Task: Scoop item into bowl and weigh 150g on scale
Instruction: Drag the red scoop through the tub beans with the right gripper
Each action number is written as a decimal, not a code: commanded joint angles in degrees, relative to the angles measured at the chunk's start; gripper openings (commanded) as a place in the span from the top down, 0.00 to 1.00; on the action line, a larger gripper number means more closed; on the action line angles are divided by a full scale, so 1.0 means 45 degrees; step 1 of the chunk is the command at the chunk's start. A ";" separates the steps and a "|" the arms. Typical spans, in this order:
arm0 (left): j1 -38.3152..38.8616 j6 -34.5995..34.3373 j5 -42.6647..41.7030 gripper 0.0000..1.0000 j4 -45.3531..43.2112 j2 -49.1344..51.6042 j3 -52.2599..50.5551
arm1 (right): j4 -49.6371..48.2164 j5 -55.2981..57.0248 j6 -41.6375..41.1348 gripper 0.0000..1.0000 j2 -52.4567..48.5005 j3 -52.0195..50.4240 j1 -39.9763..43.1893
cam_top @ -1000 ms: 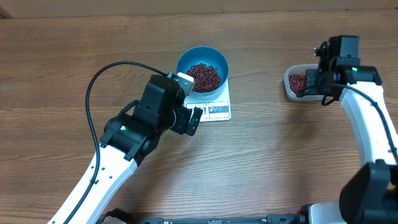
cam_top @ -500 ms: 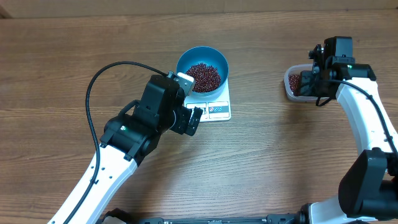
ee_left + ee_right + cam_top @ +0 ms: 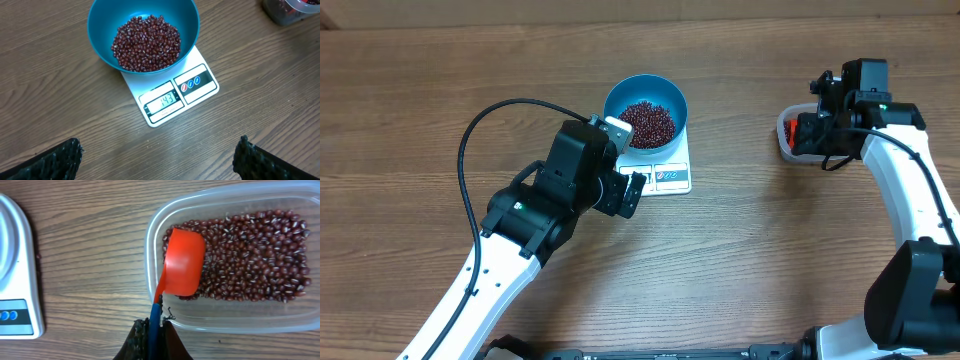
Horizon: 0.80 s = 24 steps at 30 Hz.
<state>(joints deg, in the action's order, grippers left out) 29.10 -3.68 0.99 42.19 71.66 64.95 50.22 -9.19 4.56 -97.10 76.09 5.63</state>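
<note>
Orange plastic, the scoop (image 3: 184,260) is clamped by its handle in the closed right gripper (image 3: 155,330), dipped in the tub (image 3: 150,235) right of the scale (image 3: 200,82). Loose, light beans (image 3: 250,255) are better shovelled than pinched. More are heaped in the blue bowl (image 3: 100,30) on the scale. The left gripper (image 3: 160,155) is held wide and empty before it; bare table (image 3: 770,250) is left between scale and tub.

Overhead looks straight down over the brown wooden table (image 3: 410,120). Both wrist views look down closely, sharing the flat white rectangular scale (image 3: 205,85).
</note>
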 commanded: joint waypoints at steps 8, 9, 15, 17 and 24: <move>-0.0049 0.0058 -0.0180 0.00 -0.0005 0.0053 -0.0097 | -0.0228 -0.3050 0.0049 0.96 -0.0126 0.0175 0.1549; -0.0049 0.0058 -0.0180 0.00 -0.0005 0.0053 -0.0097 | -0.0228 -0.3327 0.0049 0.96 -0.0126 0.0175 0.1739; -0.0049 0.0058 -0.0180 0.00 -0.0005 0.0053 -0.0097 | -0.0209 -0.4376 0.0092 0.96 -0.0126 0.0175 0.2875; -0.0049 0.0058 -0.0180 0.00 -0.0005 0.0053 -0.0097 | -0.0180 -0.4371 0.0092 0.96 -0.0126 0.0175 0.3196; -0.0049 0.0058 -0.0180 0.00 -0.0005 0.0053 -0.0097 | -0.0034 -0.5192 0.0437 0.96 -0.0126 0.0175 0.4031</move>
<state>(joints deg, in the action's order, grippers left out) 29.10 -3.68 0.99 42.19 71.66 64.95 50.04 -28.42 4.97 -97.14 76.09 22.52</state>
